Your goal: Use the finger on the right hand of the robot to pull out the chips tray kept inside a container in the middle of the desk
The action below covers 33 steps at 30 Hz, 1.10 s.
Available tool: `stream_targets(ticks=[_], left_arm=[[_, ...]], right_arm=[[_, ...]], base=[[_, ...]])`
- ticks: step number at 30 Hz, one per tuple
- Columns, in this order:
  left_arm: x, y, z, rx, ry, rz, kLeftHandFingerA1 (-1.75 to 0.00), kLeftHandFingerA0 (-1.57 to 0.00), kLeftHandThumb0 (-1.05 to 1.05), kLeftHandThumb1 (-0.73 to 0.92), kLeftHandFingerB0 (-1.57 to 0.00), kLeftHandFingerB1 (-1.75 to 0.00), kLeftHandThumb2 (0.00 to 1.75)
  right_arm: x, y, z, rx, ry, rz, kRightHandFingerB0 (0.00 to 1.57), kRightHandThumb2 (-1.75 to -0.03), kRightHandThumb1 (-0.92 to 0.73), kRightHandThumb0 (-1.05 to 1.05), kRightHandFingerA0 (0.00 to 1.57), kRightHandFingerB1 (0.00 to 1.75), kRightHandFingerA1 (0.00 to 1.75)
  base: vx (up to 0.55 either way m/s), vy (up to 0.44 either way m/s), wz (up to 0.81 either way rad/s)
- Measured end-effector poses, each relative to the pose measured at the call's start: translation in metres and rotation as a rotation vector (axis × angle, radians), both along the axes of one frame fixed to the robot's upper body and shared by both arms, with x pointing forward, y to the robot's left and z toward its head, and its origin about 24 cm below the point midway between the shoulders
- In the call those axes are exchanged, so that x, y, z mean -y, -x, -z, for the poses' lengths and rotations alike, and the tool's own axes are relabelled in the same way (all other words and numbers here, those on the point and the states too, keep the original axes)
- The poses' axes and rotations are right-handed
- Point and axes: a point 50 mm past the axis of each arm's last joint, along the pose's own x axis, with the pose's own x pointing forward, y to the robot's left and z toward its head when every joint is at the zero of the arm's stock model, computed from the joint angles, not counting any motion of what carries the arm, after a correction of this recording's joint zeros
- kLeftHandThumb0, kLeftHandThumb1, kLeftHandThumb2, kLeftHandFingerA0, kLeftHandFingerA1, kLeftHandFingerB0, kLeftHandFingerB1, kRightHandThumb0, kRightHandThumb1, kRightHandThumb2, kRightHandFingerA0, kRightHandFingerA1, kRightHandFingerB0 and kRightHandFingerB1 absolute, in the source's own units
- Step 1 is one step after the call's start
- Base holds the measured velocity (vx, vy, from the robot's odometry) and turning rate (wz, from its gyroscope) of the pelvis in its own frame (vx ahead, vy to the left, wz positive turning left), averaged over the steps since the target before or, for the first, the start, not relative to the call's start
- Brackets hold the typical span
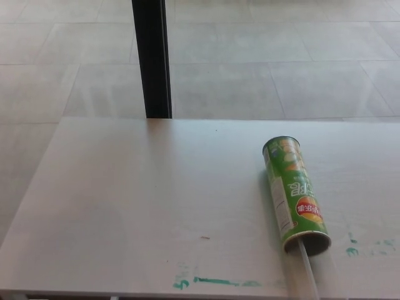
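Neither hand shows in the head view, so nothing can be said of either arm's pose or of how the fingers are set.

The green chips container (294, 194) lies on its side on the pale desk (137, 200), right of the desk's middle and toward the near edge. Its long axis runs from far to near with a slight slant — the closed end points away, up the picture, and the open mouth faces the near edge, leaning a little to the right. Its printed label faces up.

From the mouth a clear tray (309, 270) sticks out toward the near edge — a thin, pale strip in line with the container, running on to the bottom of the picture.

Green paint smears (215, 282) mark the desk along its near edge. Behind the desk stands 1 black post (152, 59) on a tiled floor (269, 56).
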Motion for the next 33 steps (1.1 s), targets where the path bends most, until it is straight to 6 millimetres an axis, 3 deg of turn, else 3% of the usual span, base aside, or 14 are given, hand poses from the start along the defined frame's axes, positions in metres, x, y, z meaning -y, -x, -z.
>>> stream_targets(ticks=[2,4,5,10,12,14,16,17,18,21,22,23,24,33], left_arm=[[0.000,0.000,0.000,0.002,0.002,-0.002,-0.66,-0.48,-0.31,0.64,-0.44,-0.47,0.59],[0.001,0.000,0.001,0.004,0.007,-0.005,-0.67,-0.48,-0.32,0.65,-0.46,-0.48,0.59],[0.001,0.000,0.001,0.004,0.008,-0.006,-0.61,-0.48,-0.34,0.67,-0.44,-0.45,0.59],[0.001,0.001,0.002,0.003,0.011,-0.008,-0.59,-0.47,-0.35,0.67,-0.44,-0.46,0.59],[0.001,0.001,0.002,0.003,0.012,-0.008,-0.59,-0.47,-0.35,0.68,-0.45,-0.48,0.60],[0.002,0.001,0.003,0.003,0.013,-0.008,-0.59,-0.48,-0.34,0.68,-0.46,-0.48,0.59],[0.002,0.001,0.003,0.003,0.015,-0.009,-0.62,-0.48,-0.37,0.68,-0.52,-0.51,0.59],[0.002,0.001,0.003,0.003,0.016,-0.010,-0.63,-0.46,-0.38,0.66,-0.53,-0.52,0.59],[0.002,0.001,0.004,0.003,0.017,-0.011,-0.63,-0.47,-0.40,0.66,-0.54,-0.52,0.59],[0.002,0.003,0.005,-0.004,0.021,-0.016,-0.62,-0.47,-0.40,0.67,-0.53,-0.52,0.59],[0.002,0.003,0.006,-0.007,0.023,-0.018,-0.64,-0.48,-0.39,0.68,-0.53,-0.52,0.59],[0.002,0.004,0.007,-0.011,0.025,-0.021,-0.64,-0.51,-0.37,0.69,-0.54,-0.52,0.59],[0.002,0.005,0.008,-0.015,0.027,-0.024,-0.62,-0.53,-0.37,0.70,-0.53,-0.52,0.60],[0.003,0.012,0.017,-0.065,0.038,-0.041,-0.59,-0.56,-0.36,0.71,-0.54,-0.51,0.60]], right_arm=[[0.014,0.003,0.001,0.045,-0.019,0.077,0.01,-0.78,-0.42,-0.29,0.99,0.19,1.28],[0.025,0.005,0.005,0.074,-0.036,0.141,0.06,-0.66,-0.49,-0.23,0.91,0.26,1.42],[0.028,0.005,0.007,0.082,-0.043,0.163,0.06,-0.63,-0.48,-0.23,0.97,0.35,1.30],[0.047,0.009,0.025,0.112,-0.097,0.302,0.07,-0.62,-0.51,-0.25,0.93,0.29,1.31],[0.051,0.011,0.033,0.120,-0.123,0.350,0.00,-0.82,-0.41,-0.21,1.00,0.44,1.17],[0.057,0.014,0.044,0.130,-0.161,0.421,0.06,-0.65,-0.51,-0.20,0.97,0.36,1.29],[0.061,0.016,0.055,0.141,-0.195,0.488,0.09,-0.62,-0.49,-0.33,0.99,0.44,1.12],[0.062,0.018,0.060,0.142,-0.207,0.512,0.11,-0.60,-0.52,-0.32,1.01,0.43,1.10],[0.063,0.019,0.065,0.143,-0.220,0.541,0.06,-0.86,-0.33,-0.27,1.04,0.51,1.03],[0.063,0.023,0.081,0.145,-0.259,0.618,0.00,-0.89,-0.36,-0.30,0.99,0.49,1.04],[0.063,0.025,0.087,0.145,-0.273,0.645,0.10,-0.61,-0.54,-0.33,0.97,0.41,1.05],[0.064,0.027,0.092,0.146,-0.287,0.672,0.05,-0.89,-0.36,-0.29,0.96,0.51,1.01],[0.063,0.028,0.097,0.148,-0.302,0.700,0.13,-0.60,-0.54,-0.36,0.95,0.42,1.06],[0.058,0.047,0.142,0.134,-0.464,0.974,0.10,-0.60,-0.62,-0.25,0.81,0.36,1.17]], base=[[0.00,0.000,0.00],[0.00,0.000,0.00],[0.00,0.000,0.00],[0.00,0.000,0.00],[0.00,0.000,0.00],[0.00,0.000,0.00],[0.00,0.000,0.00],[0.00,0.000,0.00],[0.00,0.000,0.00],[0.00,0.000,0.00],[0.00,0.000,0.00],[0.00,0.000,0.00],[0.00,0.000,0.00],[0.00,0.000,0.00]])
